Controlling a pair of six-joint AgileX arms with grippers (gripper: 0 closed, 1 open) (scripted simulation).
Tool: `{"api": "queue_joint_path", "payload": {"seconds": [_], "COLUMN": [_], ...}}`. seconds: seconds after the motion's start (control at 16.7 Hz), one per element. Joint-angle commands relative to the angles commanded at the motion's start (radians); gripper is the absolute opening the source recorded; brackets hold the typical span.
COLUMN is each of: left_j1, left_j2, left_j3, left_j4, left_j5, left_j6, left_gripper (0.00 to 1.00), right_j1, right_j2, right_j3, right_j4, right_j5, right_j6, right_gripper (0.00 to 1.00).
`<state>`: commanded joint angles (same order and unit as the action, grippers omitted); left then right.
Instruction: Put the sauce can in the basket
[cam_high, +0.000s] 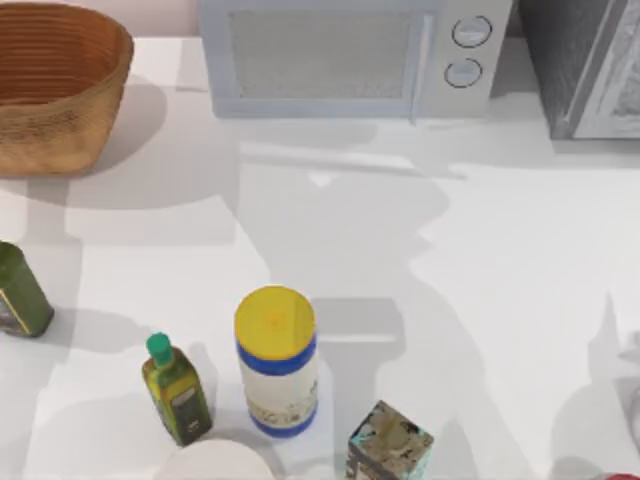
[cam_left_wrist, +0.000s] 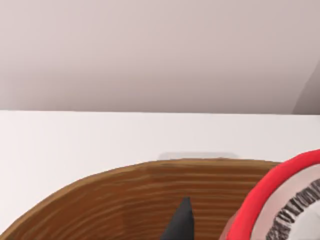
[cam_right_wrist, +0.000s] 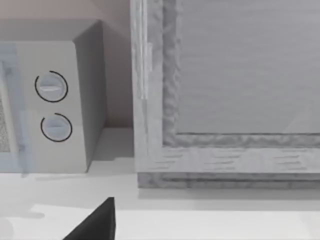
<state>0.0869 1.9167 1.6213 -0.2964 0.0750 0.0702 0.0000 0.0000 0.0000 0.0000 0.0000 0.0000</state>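
Observation:
The wicker basket (cam_high: 60, 100) stands at the table's far left corner. In the left wrist view its ribbed brown wall (cam_left_wrist: 125, 200) is close below the camera. One dark fingertip (cam_left_wrist: 182, 222) of my left gripper pokes up in front of that wall. Right beside the fingertip is a red-rimmed round thing with a pale face and dark lettering (cam_left_wrist: 280, 185). It looks like the sauce can, but most of it is cut off. Whether the fingers hold it is hidden. The right wrist view shows one dark fingertip (cam_right_wrist: 97, 220) of my right gripper above the white table.
A microwave (cam_high: 350, 55) stands at the back, with a grey appliance (cam_high: 590, 65) to its right. Near the front are a yellow-lidded white canister (cam_high: 277, 360), a green-capped oil bottle (cam_high: 177, 390), a dark green bottle (cam_high: 18, 292) and a patterned box (cam_high: 390, 442). A red sliver (cam_high: 622, 477) shows at the front right edge.

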Motion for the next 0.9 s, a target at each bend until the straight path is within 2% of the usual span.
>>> {"api": "queue_joint_path", "payload": {"seconds": [0.54,0.9], "left_j1": [0.0,0.0], "left_j2": [0.0,0.0], "left_j3": [0.0,0.0], "left_j4": [0.0,0.0], "left_j5": [0.0,0.0], "left_j6": [0.0,0.0], "left_gripper": [0.98,1.0], "right_j1": [0.0,0.0], "right_j2": [0.0,0.0], "right_j3": [0.0,0.0], "right_j4": [0.0,0.0], "right_j5": [0.0,0.0], "right_j6": [0.0,0.0], "right_gripper": [1.0,1.0]}}
